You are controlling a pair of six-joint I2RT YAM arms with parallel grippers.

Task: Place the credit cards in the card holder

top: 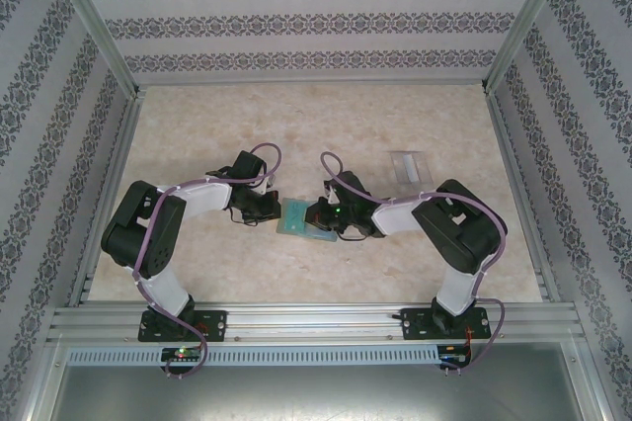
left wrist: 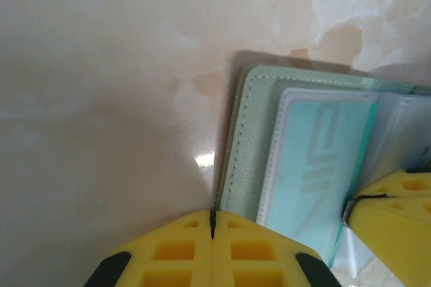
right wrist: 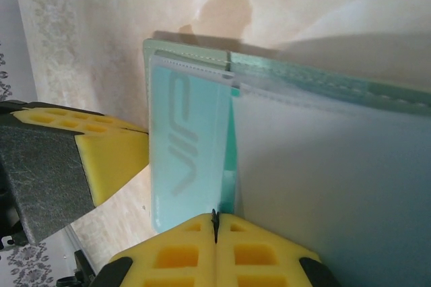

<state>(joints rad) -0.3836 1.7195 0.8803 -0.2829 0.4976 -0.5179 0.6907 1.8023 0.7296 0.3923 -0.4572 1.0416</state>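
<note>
Card holder (left wrist: 237, 159) open, VIP card (right wrist: 185, 145) sleeved, near edges hidden under left hand (left wrist: 213, 226) and right hand (right wrist: 215, 223), both closed.

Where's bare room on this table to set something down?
Free: marble table's far strip along the back wall; near strip between arm bases. Crowded: centre, left gripper and right gripper on the sage-green folding card holder.

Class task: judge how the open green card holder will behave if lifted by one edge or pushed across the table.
The card holder probably flops when lifted: its clear sleeves fan loosely from the stitched cover. Thin and flat, it likely slides rather than tips on the glossy table.
</note>
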